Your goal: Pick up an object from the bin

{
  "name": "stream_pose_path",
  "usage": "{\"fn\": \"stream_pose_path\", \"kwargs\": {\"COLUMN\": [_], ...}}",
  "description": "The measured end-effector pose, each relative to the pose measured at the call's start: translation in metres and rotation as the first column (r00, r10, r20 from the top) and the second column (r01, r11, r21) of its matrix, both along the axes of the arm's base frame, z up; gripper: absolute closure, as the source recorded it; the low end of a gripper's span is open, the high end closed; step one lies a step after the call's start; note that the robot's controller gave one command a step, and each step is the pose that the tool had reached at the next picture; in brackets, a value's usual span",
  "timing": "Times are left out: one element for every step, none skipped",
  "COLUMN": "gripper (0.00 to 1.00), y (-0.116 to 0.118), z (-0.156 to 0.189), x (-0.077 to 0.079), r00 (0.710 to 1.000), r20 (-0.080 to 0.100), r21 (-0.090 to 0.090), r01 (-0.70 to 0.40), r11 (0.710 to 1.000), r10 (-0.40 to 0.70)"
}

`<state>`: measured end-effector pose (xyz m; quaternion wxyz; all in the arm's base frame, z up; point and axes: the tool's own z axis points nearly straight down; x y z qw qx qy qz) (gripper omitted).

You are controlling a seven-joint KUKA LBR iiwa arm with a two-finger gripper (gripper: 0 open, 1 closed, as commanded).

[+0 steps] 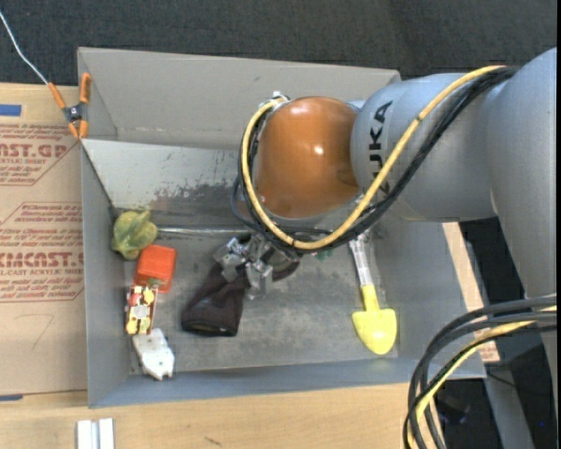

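My gripper [246, 262] hangs low in the middle of the bin, just below the orange dome. Its metal fingers stand at the upper right end of a dark brown, crumpled cloth-like thing [213, 309] on the bin floor. The fingertips seem to touch that thing's top edge. To the right lies a yellow scoop-shaped tool with a pale handle [371, 318].
Along the left wall lie a green crumpled thing [132, 232], an orange block [156, 266], a small red and yellow pack [140, 309] and a white lump [155, 355]. The arm and its cables cover the bin's upper right.
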<state>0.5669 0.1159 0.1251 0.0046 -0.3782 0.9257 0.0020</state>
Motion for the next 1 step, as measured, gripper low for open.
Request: {"fn": "stream_pose_path", "kwargs": {"gripper": [1.00], "y": [0.0001], "z": [0.0095], "x": [0.0005], "r00": [1.000], "r20": [0.002], "r21": [0.000], "r01": [0.000], "r11": [1.000], "r10": [0.000]}}
